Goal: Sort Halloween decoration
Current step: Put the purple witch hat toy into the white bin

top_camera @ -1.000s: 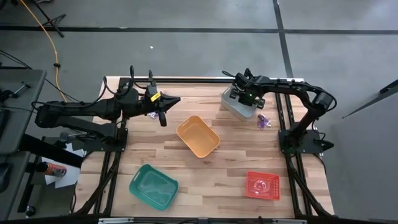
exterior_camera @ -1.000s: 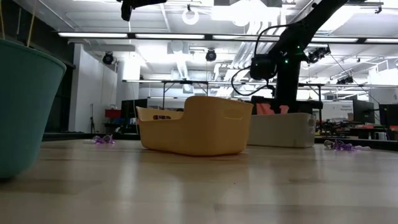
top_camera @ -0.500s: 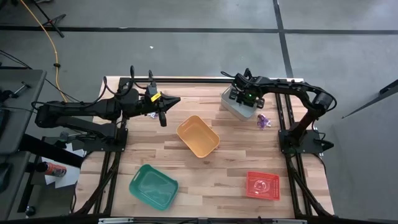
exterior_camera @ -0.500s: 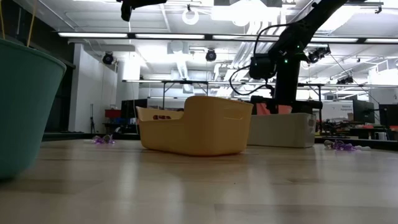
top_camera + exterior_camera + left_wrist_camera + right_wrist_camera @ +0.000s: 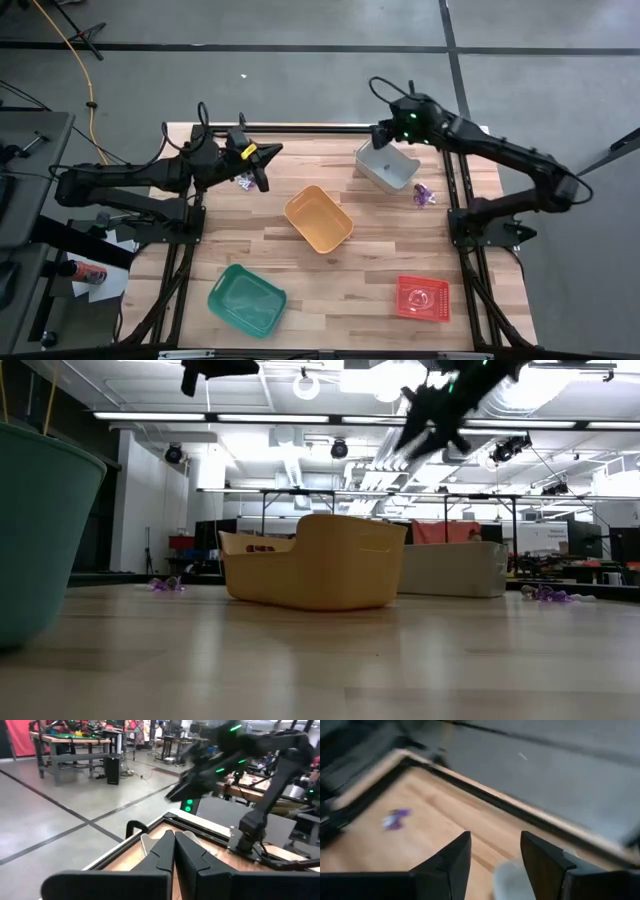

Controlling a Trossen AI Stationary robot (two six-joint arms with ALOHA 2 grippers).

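Note:
Two purple Halloween decoration trinkets lie on the wooden table. One (image 5: pixel 424 194) is right of the grey bin (image 5: pixel 388 166). The other (image 5: pixel 243 181) lies at the far left, under my left gripper (image 5: pixel 262 176); it also shows in the right wrist view (image 5: pixel 395 818). My left gripper (image 5: pixel 174 845) is shut and holds nothing, high above the table. My right gripper (image 5: pixel 384 133) hangs open and empty high over the grey bin's far edge, with a clear gap between its fingers (image 5: pixel 492 847).
An orange bin (image 5: pixel 318 219) stands mid-table, a green bin (image 5: pixel 246 299) at the near left and a red bin (image 5: pixel 421 297) at the near right. In the low view the orange bin (image 5: pixel 315 565) stands in front of the grey bin (image 5: pixel 450 568).
My right gripper has risen quickly from just over the grey bin to well above it, drifting toward the table's far edge and rolling as it went. The bins and trinkets have stayed where they were.

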